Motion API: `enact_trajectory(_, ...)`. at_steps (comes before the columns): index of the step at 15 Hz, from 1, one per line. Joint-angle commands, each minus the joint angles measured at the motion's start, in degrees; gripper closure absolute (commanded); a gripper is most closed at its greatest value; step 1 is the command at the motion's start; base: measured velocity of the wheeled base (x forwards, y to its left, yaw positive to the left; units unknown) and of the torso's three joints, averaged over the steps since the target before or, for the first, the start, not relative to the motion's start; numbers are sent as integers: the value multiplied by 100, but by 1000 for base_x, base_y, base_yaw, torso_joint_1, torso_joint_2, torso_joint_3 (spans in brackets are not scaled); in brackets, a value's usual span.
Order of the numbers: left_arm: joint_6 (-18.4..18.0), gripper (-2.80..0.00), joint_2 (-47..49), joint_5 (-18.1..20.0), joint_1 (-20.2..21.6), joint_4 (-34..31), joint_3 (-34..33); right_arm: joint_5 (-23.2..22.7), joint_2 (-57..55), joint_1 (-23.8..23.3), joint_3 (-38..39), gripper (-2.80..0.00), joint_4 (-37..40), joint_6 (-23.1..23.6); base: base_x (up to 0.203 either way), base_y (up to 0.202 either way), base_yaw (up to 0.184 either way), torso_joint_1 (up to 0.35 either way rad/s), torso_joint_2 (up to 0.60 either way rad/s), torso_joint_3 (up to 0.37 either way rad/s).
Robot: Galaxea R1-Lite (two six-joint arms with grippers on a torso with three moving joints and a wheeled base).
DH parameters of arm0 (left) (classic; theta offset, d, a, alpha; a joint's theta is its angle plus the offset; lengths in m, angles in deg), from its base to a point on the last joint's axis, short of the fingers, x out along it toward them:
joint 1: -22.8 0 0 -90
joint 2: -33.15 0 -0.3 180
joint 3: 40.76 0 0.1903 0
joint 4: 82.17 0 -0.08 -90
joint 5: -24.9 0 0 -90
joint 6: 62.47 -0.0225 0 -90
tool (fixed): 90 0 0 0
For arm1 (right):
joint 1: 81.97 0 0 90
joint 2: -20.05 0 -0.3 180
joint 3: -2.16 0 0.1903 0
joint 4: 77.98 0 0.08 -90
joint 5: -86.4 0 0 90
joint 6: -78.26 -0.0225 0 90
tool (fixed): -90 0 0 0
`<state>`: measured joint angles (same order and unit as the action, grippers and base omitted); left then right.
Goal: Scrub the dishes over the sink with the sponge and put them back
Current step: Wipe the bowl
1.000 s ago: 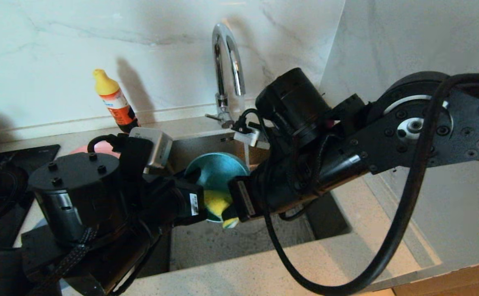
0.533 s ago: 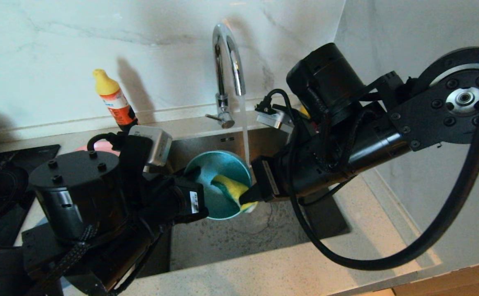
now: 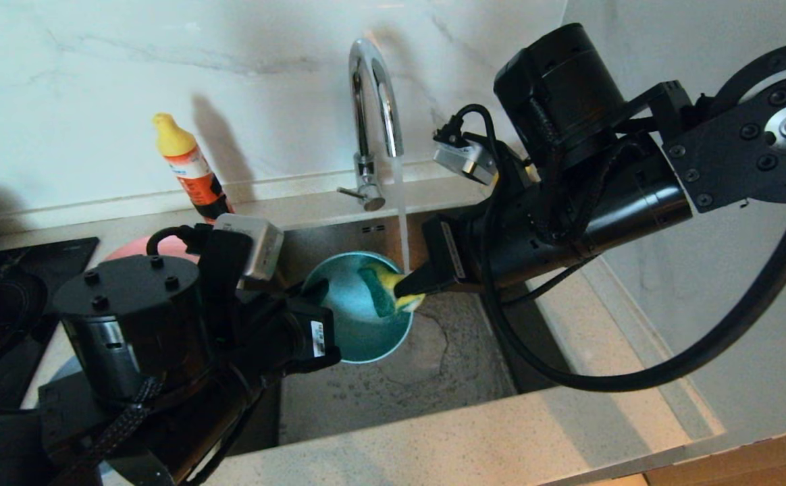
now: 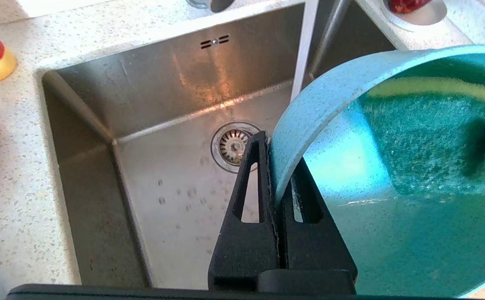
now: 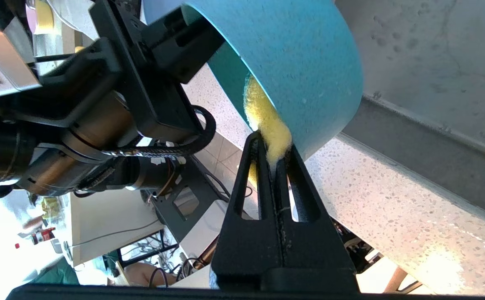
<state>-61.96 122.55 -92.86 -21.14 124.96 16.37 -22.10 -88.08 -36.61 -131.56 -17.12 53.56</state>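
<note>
A small teal bowl (image 3: 359, 327) hangs tilted over the sink (image 3: 393, 398), its opening facing the right arm. My left gripper (image 3: 317, 290) is shut on the bowl's rim (image 4: 292, 137), one finger inside and one outside. From the right, my right gripper (image 3: 408, 287) is shut on the yellow sponge (image 3: 383, 287). The sponge's green face (image 4: 426, 158) presses against the bowl's inner wall near the upper rim. In the right wrist view the yellow sponge (image 5: 265, 116) is pinched between the fingertips (image 5: 253, 143) at the bowl (image 5: 301, 54) edge. A pink plate (image 3: 129, 248) lies on the counter behind the left arm.
Water runs from the arched chrome tap (image 3: 373, 101) into the basin just right of the bowl. The drain strainer (image 4: 232, 146) lies below the left gripper. An orange bottle with a yellow cap (image 3: 187, 169) stands at the back wall. A black hob (image 3: 1, 290) is at far left.
My right gripper has carried the sponge from the bowl's lower edge up and back across its inside. The right arm rose. The left arm and bowl stayed nearly still.
</note>
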Motion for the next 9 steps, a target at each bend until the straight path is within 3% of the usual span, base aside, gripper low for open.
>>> enact_trajectory(1,-7,0,33,-10,-10,22,-40,-14,55,-19,-13,0,-22,-17,0,0,0,0,0,0)
enact_trajectory(9,-25,0,110,7,-36,59,-28,-189,-105,178,-21,0,-196,0,0,0,0,0,0,0)
